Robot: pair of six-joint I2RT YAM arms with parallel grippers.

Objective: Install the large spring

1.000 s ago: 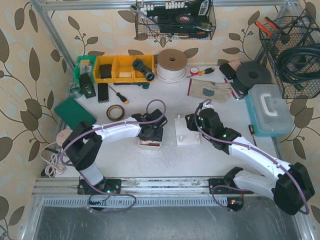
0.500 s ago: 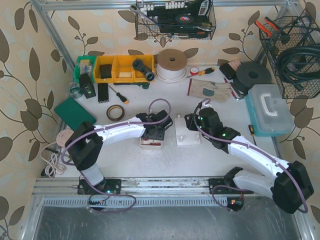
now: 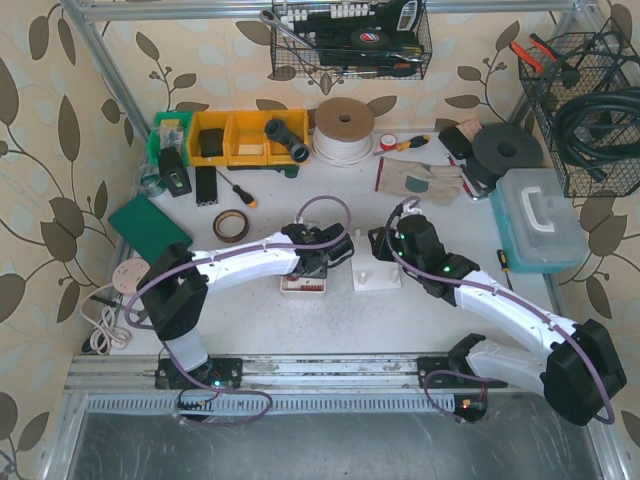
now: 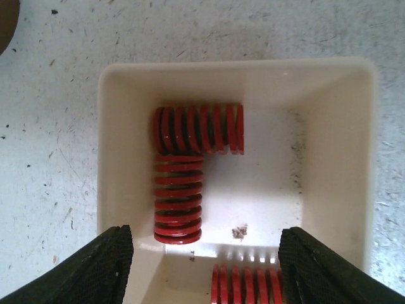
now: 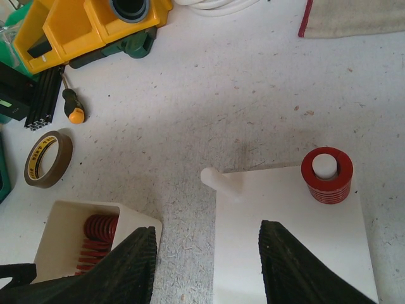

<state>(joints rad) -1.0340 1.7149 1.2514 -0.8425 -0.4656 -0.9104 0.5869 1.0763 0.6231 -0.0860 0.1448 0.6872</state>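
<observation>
Left hand [image 4: 205, 272]: hangs released over white tray [image 4: 240, 63] on desk [image 4: 50, 126], fingers [image 4: 82, 266] straddling the spring at its near wall, grasping nothing. Inside tray: three red springs [image 4: 179, 196], two touching in an L, third at near wall. Right hand [image 5: 205, 266]: released, empty, above white peg base [image 5: 285, 209]; one red spring [image 5: 327, 175] seated on a peg there.
</observation>
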